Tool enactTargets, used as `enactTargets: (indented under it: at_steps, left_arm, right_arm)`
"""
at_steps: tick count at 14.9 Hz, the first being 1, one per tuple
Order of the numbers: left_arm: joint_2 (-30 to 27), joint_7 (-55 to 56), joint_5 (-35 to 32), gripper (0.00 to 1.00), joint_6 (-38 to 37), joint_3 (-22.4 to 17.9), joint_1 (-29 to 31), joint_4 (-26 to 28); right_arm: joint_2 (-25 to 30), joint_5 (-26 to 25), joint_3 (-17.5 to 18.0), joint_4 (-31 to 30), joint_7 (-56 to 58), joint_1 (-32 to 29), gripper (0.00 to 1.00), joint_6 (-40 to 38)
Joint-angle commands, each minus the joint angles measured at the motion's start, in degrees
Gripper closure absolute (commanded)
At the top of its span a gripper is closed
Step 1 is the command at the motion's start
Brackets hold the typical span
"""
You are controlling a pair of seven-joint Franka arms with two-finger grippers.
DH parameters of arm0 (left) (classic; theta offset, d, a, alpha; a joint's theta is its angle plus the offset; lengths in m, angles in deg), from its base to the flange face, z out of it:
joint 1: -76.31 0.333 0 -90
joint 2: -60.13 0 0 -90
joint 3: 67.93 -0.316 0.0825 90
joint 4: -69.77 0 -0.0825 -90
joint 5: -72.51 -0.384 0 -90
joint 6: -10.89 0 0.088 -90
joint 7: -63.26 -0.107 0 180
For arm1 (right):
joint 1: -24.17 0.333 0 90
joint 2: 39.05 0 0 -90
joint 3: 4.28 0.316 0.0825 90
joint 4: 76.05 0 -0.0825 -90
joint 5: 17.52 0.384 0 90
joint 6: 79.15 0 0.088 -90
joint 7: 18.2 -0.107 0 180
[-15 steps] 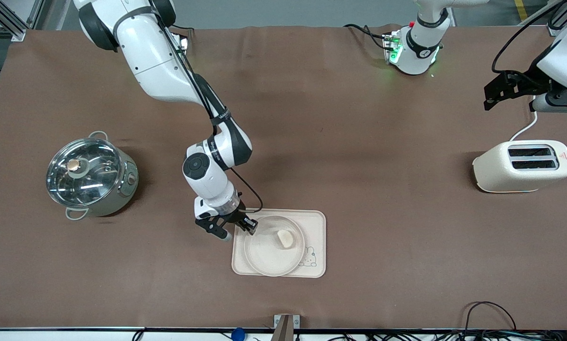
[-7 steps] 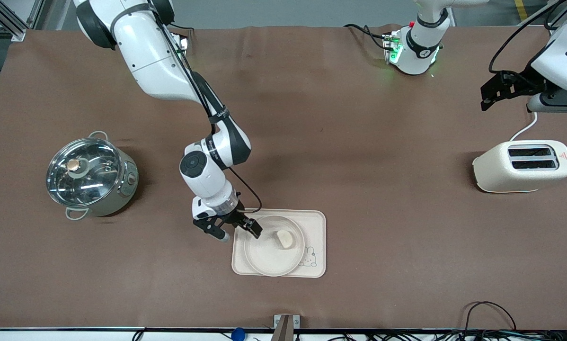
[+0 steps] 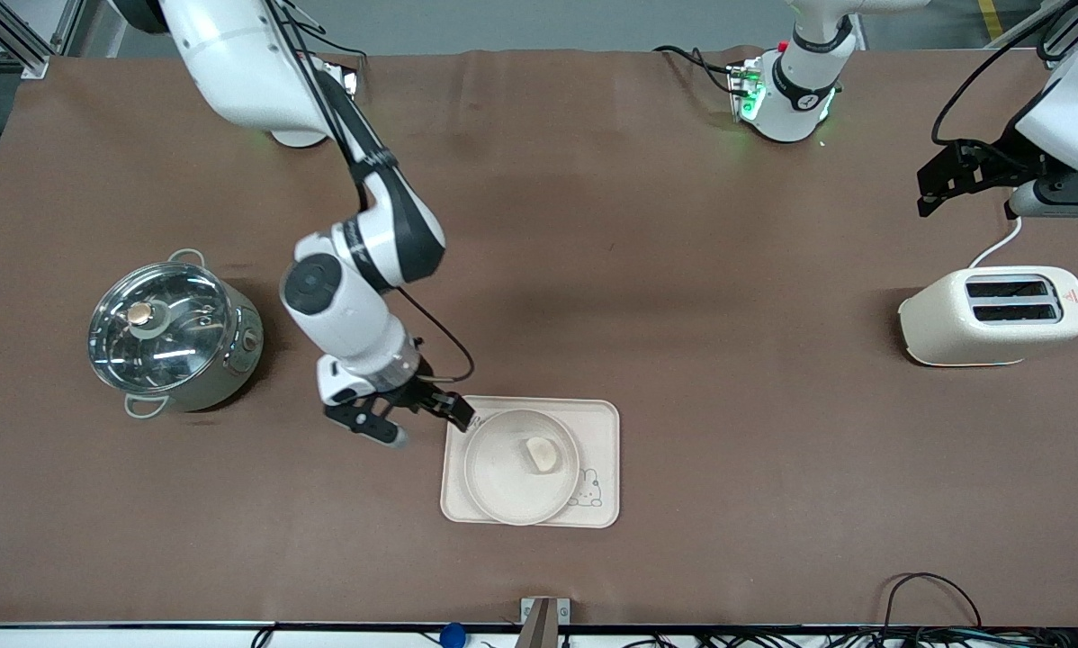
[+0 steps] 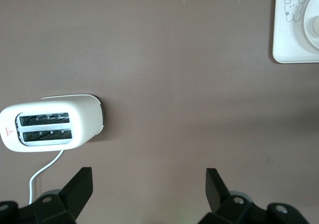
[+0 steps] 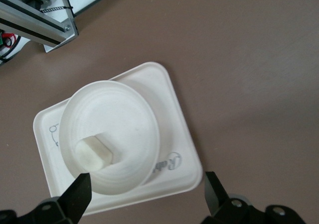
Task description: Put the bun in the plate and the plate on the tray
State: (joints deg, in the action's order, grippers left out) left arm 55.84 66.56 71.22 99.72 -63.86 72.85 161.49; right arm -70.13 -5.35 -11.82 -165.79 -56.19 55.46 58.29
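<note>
bun [image 3: 542,454] in plate [image 3: 503,490] on tray [image 3: 600,423] | my right gripper [image 3: 420,423] released, now off plate rim | "Rabbit" lettering only in right wrist view | my left gripper [image 4: 149,186] spread, waits above toaster [image 3: 993,315]

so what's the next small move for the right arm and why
Probably just lift the right gripper clear, toward its base. The small pale bun already lies in the round cream-white plate, which sits on the cream rectangular rabbit tray. The gripper is open and empty, over the table beside the tray.
</note>
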Motion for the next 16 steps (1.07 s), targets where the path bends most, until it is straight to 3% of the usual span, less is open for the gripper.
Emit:
enactTargets:
  at_steps: [1, 9, 10, 13, 16]
  left_arm:
    - [0.3, 0.6, -1.2, 0.00, 1.0, 0.2, -0.1, 0.2]
    - [0.9, -0.7, -1.3, 0.00, 0.6, 0.1, 0.1, -1.5]
    - [0.8, -0.6, -1.3, 0.00, 0.6, 0.1, 0.0, -1.5]
    - [1.0, -0.5, -1.3, 0.00, 0.4, 0.2, 0.0, -3.0]
    - [1.0, -0.4, -1.4, 0.00, 0.4, 0.2, -0.4, -3.0]
  right_arm:
    - [14.1, -1.7, 0.4, -14.3, 12.2, -5.9, 0.00, -3.3]
    - [29.9, -2.0, 3.3, -15.7, 42.5, -26.8, 0.00, -25.5]
    - [31.7, -2.2, 3.2, -15.5, 45.9, -27.9, 0.00, -28.0]
    - [38.5, -9.8, 3.1, -15.3, 47.0, -30.2, 0.00, -36.6]
    - [42.7, -11.4, 2.3, -14.1, 46.9, -30.7, 0.00, -43.3]
